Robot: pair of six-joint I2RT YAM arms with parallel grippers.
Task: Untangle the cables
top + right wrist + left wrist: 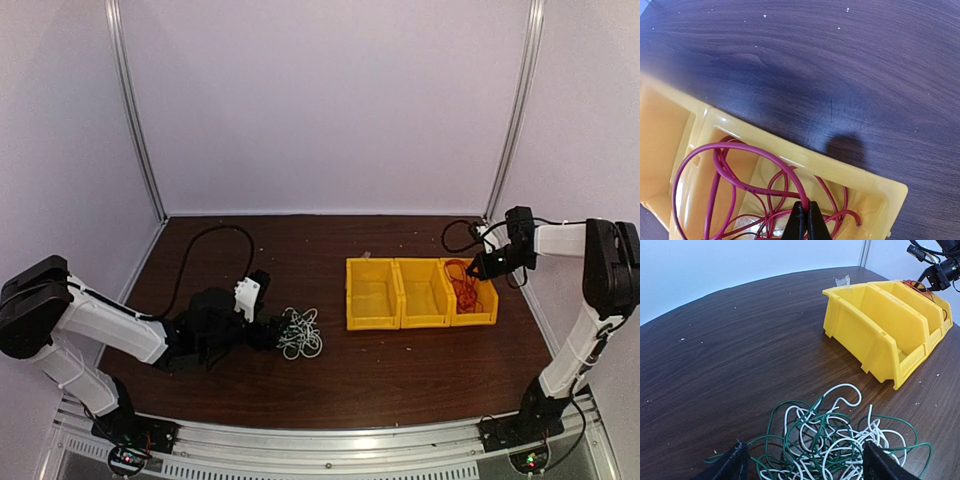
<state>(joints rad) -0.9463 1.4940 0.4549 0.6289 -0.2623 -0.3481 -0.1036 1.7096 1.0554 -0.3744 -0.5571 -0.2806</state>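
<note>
A tangle of thin green and white cables (pixel 300 333) (pixel 840 440) lies on the dark wooden table. My left gripper (pixel 272 333) (pixel 805 460) sits low at the tangle's near side, open, with one black finger (pixel 732 465) on each flank of the heap and nothing gripped. A red cable (pixel 740 147) (pixel 463 283) loops inside the rightmost yellow bin (pixel 840 172). My right gripper (pixel 806 220) (pixel 478 270) hangs over that bin, shut on a strand of the red cable.
Three yellow bins (pixel 373 324) (pixel 880 345) stand side by side right of centre; the left and middle ones look empty. A thick black arm cable (pixel 200 250) curves across the table behind the left arm. White walls enclose the table.
</note>
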